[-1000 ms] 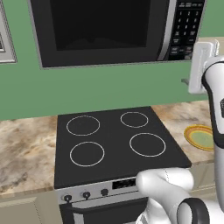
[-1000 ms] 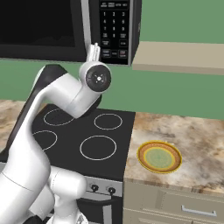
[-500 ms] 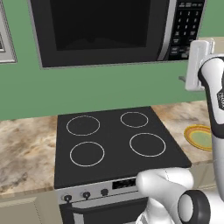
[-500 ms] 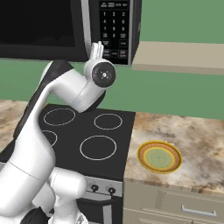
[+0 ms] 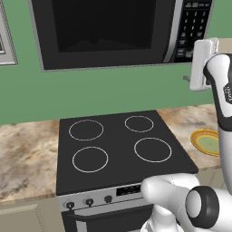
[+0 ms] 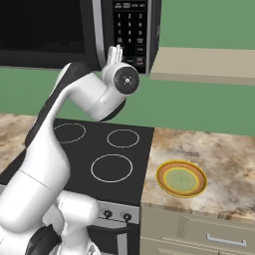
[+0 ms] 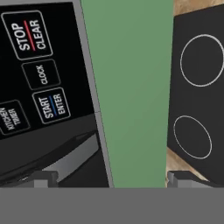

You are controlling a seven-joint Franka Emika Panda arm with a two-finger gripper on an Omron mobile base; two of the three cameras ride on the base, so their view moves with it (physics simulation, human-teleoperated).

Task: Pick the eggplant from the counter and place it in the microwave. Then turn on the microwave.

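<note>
Alignment of gripper (image 7: 107, 179) vs. START/ENTER key (image 7: 54, 106) was the relation the next move turned on. White two-finger gripper sat raised at lower right corner of the large black microwave (image 5: 108, 31) w/ silver-grey trim, close to its black keypad panel (image 6: 130, 30). In hand view the two dark fingertips (image 7: 43, 178) stood wide apart w/ nothing between them; jaws fully spread, no load.

Key position: START/ENTER lay up and to the left of the fingertip midline in hand view, w/ the left fingertip nearly under it. CLOCK and STOP/CLEAR keys sat further along the same column. Midline itself pointed at the panel's grey trim edge and green wall, not at the key.

Judgement: a small lateral shift toward the keypad, then a push fwd w/ one fingertip, was prob. needed. Risk: hitting CLOCK or trim instead.

Small dark purple eggplant could not be located; microwave cavity looked dark, contents not discernible. Beige marbled stone counter (image 6: 219, 154) carried a yellow-rimmed green plate (image 6: 182, 178) right of the black four-ring stove top (image 5: 118, 145).
</note>
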